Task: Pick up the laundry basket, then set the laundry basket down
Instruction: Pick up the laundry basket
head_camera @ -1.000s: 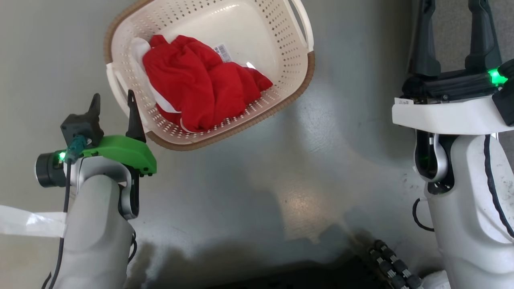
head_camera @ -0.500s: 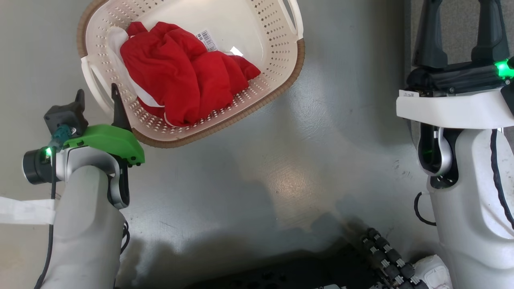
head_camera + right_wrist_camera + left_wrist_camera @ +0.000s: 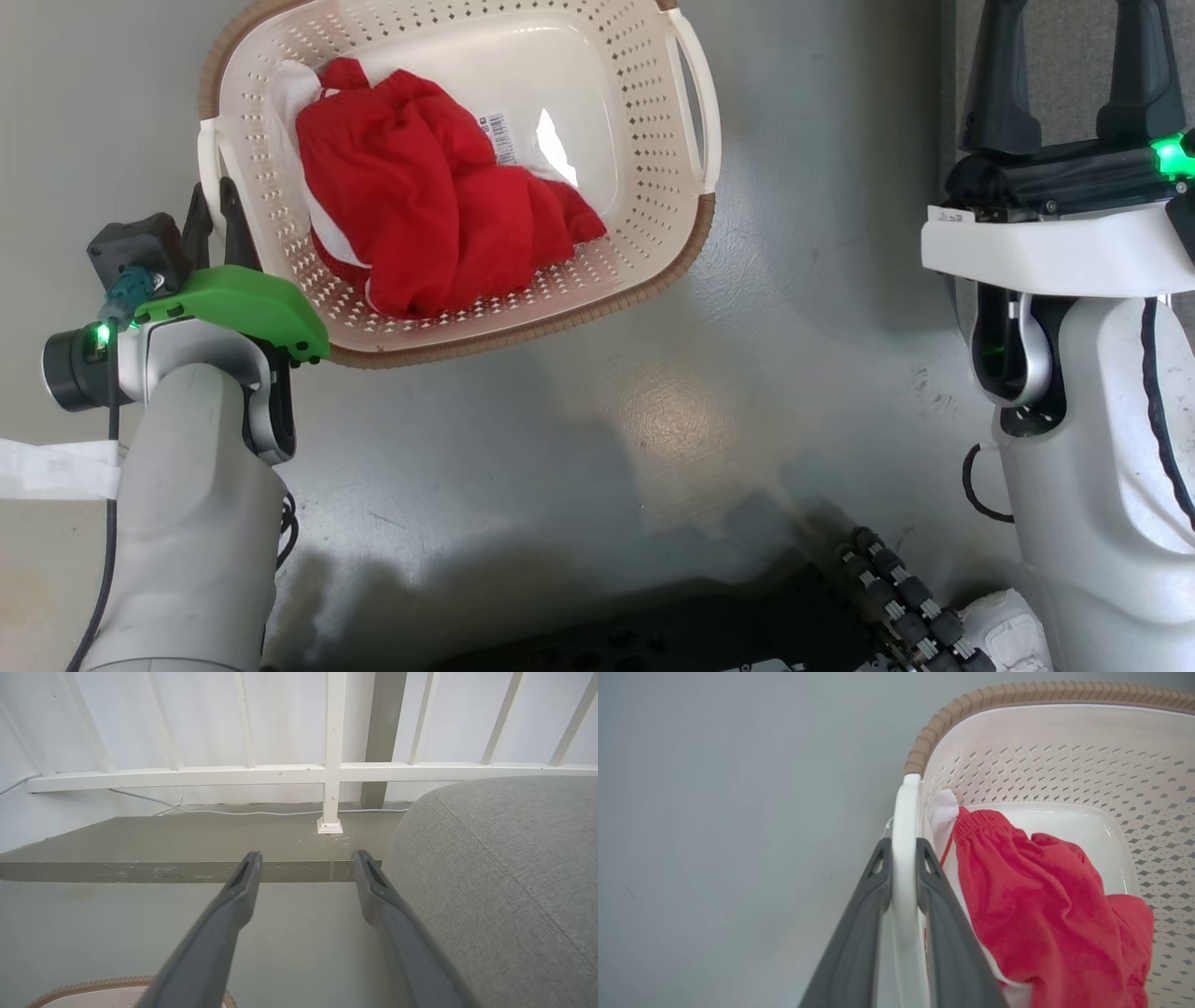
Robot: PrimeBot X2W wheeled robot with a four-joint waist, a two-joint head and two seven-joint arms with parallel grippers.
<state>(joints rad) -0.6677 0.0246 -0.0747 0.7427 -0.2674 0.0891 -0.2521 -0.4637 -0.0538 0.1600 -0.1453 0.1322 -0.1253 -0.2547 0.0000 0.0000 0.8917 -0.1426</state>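
Left gripper [image 3: 904, 849] tight on the laundry basket [image 3: 653, 233]; right gripper [image 3: 306, 858] agape.

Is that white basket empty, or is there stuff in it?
Not empty. The laundry basket holds a crumpled red garment and some white cloth; part of its solid bottom is bare.

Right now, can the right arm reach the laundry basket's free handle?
Probably yes: the right tool stands open, with bare floor between it and the laundry basket's white handle; the left tool clamps the opposite handle.

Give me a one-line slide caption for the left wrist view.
Left hand grips the laundry basket by its white handle; red garment inside, grey floor beside.
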